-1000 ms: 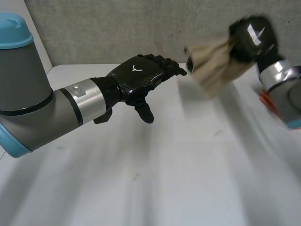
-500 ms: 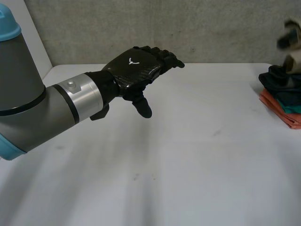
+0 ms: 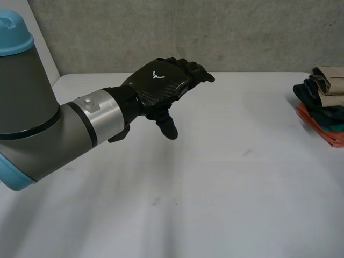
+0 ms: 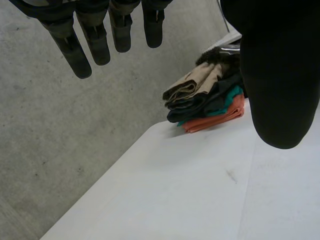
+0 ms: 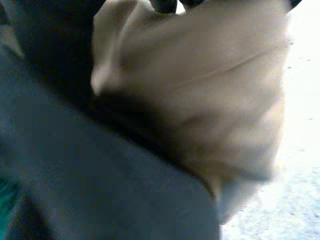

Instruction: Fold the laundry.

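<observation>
A folded beige cloth (image 3: 329, 78) lies on top of a stack of folded clothes (image 3: 321, 110) at the table's right edge, with dark, teal and orange pieces beneath it. No hand touches it in the head view. In the right wrist view my right hand (image 5: 165, 4) is just above the beige cloth (image 5: 200, 100), open, with a dark garment (image 5: 75, 165) beside the cloth. My left hand (image 3: 158, 86) hovers open above the table's left middle, palm down and holding nothing. The left wrist view shows its fingers (image 4: 80, 55) straight, with the beige cloth (image 4: 197, 82) and the stack (image 4: 215, 107) far beyond them.
The white table (image 3: 215, 177) is bare from the left arm across to the stack. A grey wall (image 3: 215, 32) stands right behind the table's far edge.
My right hand carried the beige cloth rightward out of the head view and let it go. The cloth now lies on top of the stack. The left hand barely moved.
</observation>
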Action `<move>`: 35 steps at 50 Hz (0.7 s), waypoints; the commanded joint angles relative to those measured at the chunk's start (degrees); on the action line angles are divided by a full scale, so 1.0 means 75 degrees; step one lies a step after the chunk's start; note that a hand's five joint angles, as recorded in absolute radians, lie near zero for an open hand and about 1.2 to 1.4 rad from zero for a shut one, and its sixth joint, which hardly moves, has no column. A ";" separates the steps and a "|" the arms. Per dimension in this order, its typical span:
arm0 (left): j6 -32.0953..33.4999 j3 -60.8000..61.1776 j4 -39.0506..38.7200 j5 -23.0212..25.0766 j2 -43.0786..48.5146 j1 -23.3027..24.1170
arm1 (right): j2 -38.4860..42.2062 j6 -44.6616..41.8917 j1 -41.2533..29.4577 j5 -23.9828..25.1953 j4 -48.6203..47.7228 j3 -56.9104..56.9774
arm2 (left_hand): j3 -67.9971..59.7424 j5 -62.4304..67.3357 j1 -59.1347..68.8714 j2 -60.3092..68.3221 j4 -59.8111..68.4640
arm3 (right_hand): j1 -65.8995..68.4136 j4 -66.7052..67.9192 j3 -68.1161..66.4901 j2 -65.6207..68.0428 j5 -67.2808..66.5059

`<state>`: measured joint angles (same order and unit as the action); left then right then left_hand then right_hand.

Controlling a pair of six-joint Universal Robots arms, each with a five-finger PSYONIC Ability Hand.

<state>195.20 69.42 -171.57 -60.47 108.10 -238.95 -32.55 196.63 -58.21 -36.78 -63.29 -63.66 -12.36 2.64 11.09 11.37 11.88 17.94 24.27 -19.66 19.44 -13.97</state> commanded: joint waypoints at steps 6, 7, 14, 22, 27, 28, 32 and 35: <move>-0.0034 0.0071 0.0012 0.0012 -0.0222 0.0020 | -0.2280 -0.1183 0.0718 -0.1072 0.3958 -0.1120 | -0.0275 0.0237 0.0444 0.0406 0.0339 | -0.1059 -0.1902 0.1288 -0.1258 0.1862; -0.0034 0.0106 0.0012 0.0012 -0.0245 0.0020 | -0.2421 -0.1441 0.0823 -0.1119 0.4264 -0.1167 | -0.0275 0.0237 0.0444 0.0406 0.0339 | -0.1059 -0.1902 0.1288 -0.1258 0.1862; -0.0057 0.0294 0.0012 0.0000 -0.0456 -0.0027 | -0.3371 -0.4883 0.2030 -0.2999 0.7625 -0.0678 | -0.0252 0.0215 0.0422 0.0384 0.0316 | -0.1059 -0.1902 0.1288 -0.1258 0.1862; -0.0162 0.0376 0.0001 -0.0257 -0.0772 -0.0226 | -0.4400 -0.5442 0.0897 -0.5057 0.6976 -0.0323 | -0.0275 0.0237 0.0444 0.0406 0.0339 | -0.1059 -0.1902 0.1288 -0.1258 0.1862; -0.0560 0.0399 -0.0069 -0.1041 -0.1053 -0.0343 | -0.6237 -0.3768 -0.0344 -0.4929 0.5724 -0.1947 | -0.0252 0.0215 0.0422 0.0384 0.0317 | -0.1059 -0.1902 0.1288 -0.1258 0.1862; -0.0654 0.0423 -0.0104 -0.1205 -0.1100 -0.0378 | -0.6509 -0.3544 -0.0545 -0.4870 0.5534 -0.2220 | -0.0208 0.0170 0.0377 0.0340 0.0272 | -0.1059 -0.1902 0.1288 -0.1258 0.1862; -0.1204 0.0831 -0.0595 -0.2258 -0.1428 -0.0659 | -0.7589 -0.2781 -0.1751 -0.4647 0.4620 -0.3626 | 0.0061 -0.0098 0.0109 0.0071 0.0003 | -0.1059 -0.1902 0.1288 -0.1258 0.1862; -0.1323 0.1195 -0.0959 -0.2787 -0.1639 -0.0765 | -0.7847 -0.2709 -0.3094 -0.4612 0.4175 -0.4457 | 0.0107 -0.0144 0.0063 0.0025 -0.0043 | -0.1059 -0.1902 0.1288 -0.1258 0.1862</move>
<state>191.07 72.73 -172.35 -68.10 100.24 -241.65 -78.85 167.08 -60.96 -74.38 -19.98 -77.65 -12.34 2.63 11.09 11.38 11.87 12.15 13.86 -12.17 12.70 -3.81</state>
